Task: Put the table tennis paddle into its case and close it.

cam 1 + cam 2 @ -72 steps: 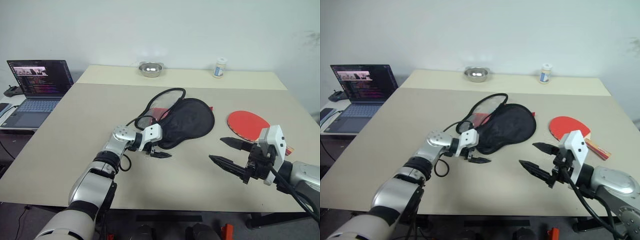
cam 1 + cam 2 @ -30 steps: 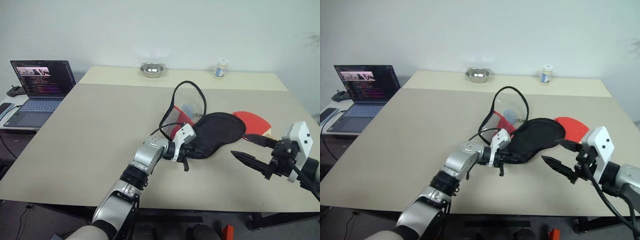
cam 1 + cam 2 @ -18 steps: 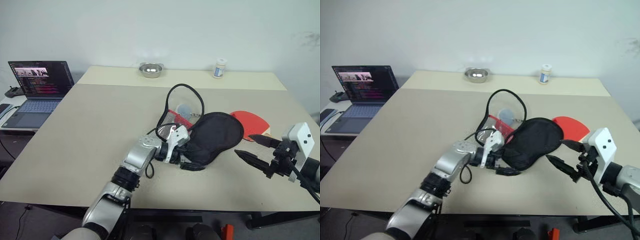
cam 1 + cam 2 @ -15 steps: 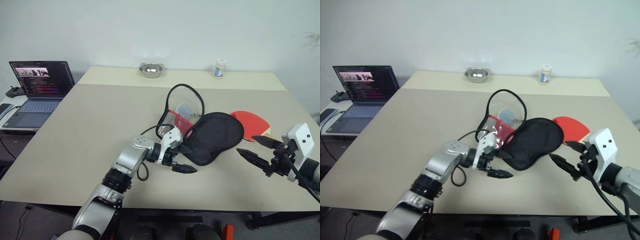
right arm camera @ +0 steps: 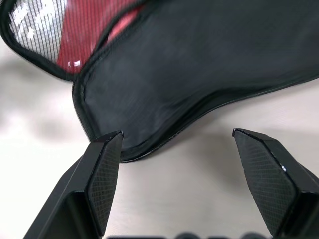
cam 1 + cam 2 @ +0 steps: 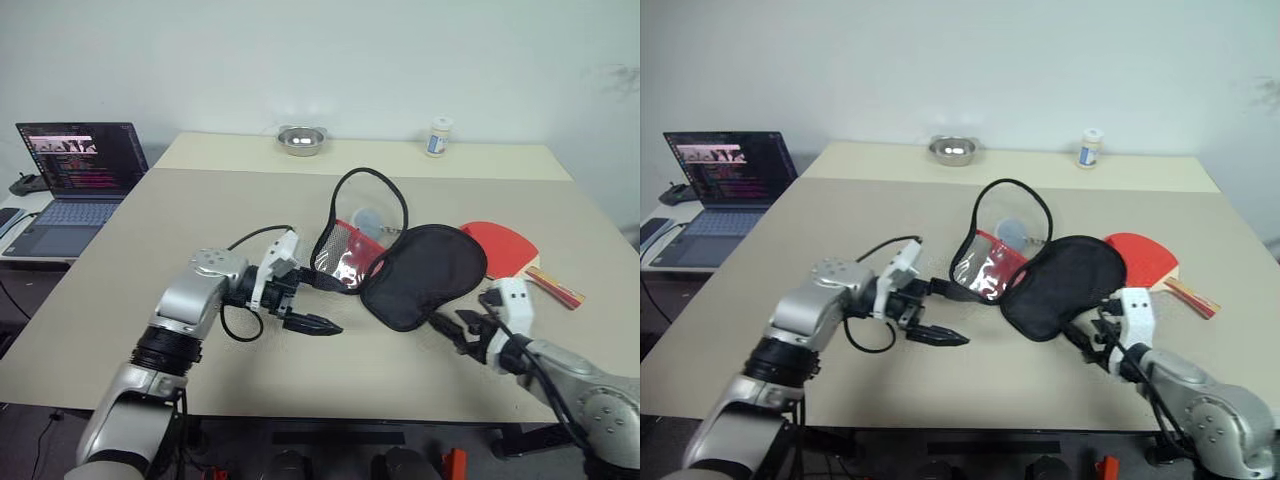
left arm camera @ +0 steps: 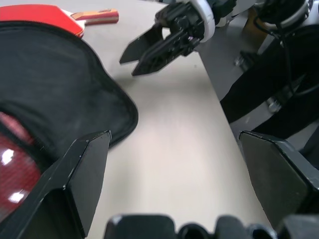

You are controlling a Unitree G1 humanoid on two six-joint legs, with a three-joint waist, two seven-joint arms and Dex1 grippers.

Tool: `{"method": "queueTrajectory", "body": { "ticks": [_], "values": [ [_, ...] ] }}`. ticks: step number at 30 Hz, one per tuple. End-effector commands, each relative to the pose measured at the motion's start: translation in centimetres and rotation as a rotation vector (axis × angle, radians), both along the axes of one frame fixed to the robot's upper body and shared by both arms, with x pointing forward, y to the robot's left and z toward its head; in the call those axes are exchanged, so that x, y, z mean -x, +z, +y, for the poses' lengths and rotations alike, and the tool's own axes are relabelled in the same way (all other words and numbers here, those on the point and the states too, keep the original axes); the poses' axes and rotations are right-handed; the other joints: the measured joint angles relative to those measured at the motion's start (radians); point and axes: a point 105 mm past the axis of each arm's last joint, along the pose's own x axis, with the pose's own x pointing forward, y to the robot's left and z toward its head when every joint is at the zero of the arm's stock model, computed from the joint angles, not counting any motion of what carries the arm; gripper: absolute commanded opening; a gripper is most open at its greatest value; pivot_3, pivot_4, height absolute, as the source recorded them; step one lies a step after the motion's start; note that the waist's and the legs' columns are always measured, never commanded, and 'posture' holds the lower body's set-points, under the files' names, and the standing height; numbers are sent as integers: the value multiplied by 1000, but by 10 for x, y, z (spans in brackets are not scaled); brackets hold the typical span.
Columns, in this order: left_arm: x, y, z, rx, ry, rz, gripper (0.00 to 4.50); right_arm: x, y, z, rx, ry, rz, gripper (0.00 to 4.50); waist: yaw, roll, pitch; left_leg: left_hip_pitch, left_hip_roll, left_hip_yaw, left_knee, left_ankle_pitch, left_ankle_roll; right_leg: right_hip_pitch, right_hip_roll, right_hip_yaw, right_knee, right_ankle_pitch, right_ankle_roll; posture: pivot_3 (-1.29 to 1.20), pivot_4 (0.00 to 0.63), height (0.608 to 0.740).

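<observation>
**A:** So what's the room like? Looks like a plain beige table [image 6: 200, 220] against a bare white wall [image 6: 350, 60].

**B:** Pretty much. There's a second, lighter strip of tabletop at the back, with a little steel bowl [image 6: 301, 139] and a small white bottle [image 6: 437, 136] on it, well apart from each other. Off the robot's left side there's an open laptop [image 6: 70, 175] on a lower desk, screen lit.

**A:** And the actual stuff?

**B:** The case [image 6: 420, 273] is lying unzipped around the middle of the table, black side flopped toward the robot's right, the red and mesh part propped up on the other side with its black zipper edge looping upward. The paddle [image 6: 505, 250] is flat on the table just behind the case's black half on the right side, red face partly tucked behind the fabric, striped handle sticking out toward the table's right edge. Not in the case.

**A:** Grippers?

**B:** The left gripper [image 6: 310, 305] sits low over the table just beside the mesh side, fingers spread wide, holding nothing. The right gripper [image 6: 1080, 330] is right at the near edge of the black flap, fingers also apart, nothing grasped; in its wrist view the flap's edge lies between the two fingers [image 5: 102, 174].
</observation>
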Motion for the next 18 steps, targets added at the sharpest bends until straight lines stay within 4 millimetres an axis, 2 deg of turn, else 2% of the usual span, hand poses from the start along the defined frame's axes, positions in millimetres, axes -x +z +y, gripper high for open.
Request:
{"method": "queueTrajectory", "body": {
  "ticks": [1,8,9,11,13,17,18],
  "values": [
    [3,21,3,30,-72,-68,4458,-9,2,6,6,1,-18,3865,3,0,0,0,0,0,0,0,0,0,0,0,0,0,0,0,150,740],
    [2,23,-3,41,-58,-89,4458,-25,-4,34,28,60,-29,3865,-1,0,0,0,1,0,0,0,0,0,1,0,0,0,0,0,150,740],
    [2,23,-4,43,-57,-90,4486,-26,-5,35,31,63,-29,3681,-2,0,0,0,1,0,0,0,0,-1,1,0,0,0,0,0,150,740],
    [3,23,-5,44,-57,-91,4500,-25,-3,39,31,90,-36,3211,-2,0,0,0,1,0,0,0,0,0,1,0,0,0,0,0,150,740],
    [3,22,-5,42,-57,-93,4500,-21,0,40,38,124,-42,2537,-2,0,0,0,1,0,0,0,0,0,1,0,0,0,0,0,150,740],
    [3,20,-6,39,-58,-95,4500,-14,5,28,60,155,-37,1129,-2,0,0,-1,1,0,0,0,0,-1,1,0,0,0,0,0,150,740],
    [4,19,-7,38,-60,-95,4500,-12,7,20,77,164,-32,738,-1,0,0,-1,1,0,0,0,0,-1,1,0,0,0,0,0,150,740]
  ]
}}
